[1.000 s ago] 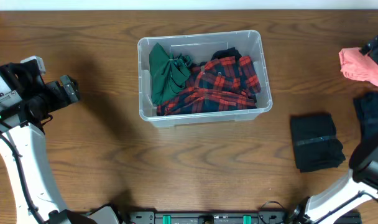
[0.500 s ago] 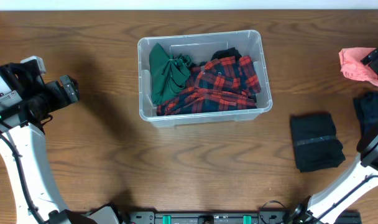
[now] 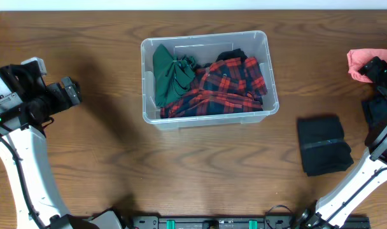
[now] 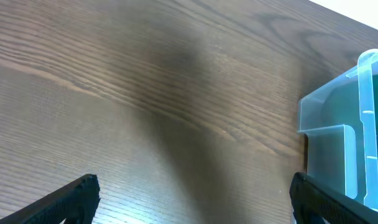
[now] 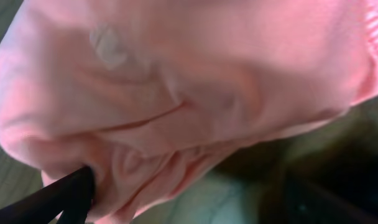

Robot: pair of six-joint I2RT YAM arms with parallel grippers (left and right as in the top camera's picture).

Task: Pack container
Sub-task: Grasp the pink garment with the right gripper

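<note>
- Overhead: the container (image 3: pixel 206 121) sits mid-table. It holds a green cloth (image 3: pixel 171 75), a plaid shirt (image 3: pixel 228 89) and a black item (image 3: pixel 232 56) that is mostly buried.
- The left gripper (image 3: pixel 71 94) is well left of it over the bare table (image 3: pixel 181 172); its finger gap is unreadable here.
- The right gripper (image 3: pixel 378 69) is over a pink cloth (image 3: pixel 356 62), and both are cropped at the right edge. A dark cloth (image 3: pixel 373 111) is also cropped, and a black folded cloth (image 3: pixel 324 146) lies near.
- Left wrist: the fingers (image 4: pixel 71 196) are wide apart with nothing between them. Only the container's corner shows.
- Right wrist: the pink cloth fills the view, blurred. One finger (image 5: pixel 71 196) touches its lower edge and the other is a dark blur. They stand apart, not clamped.
</note>
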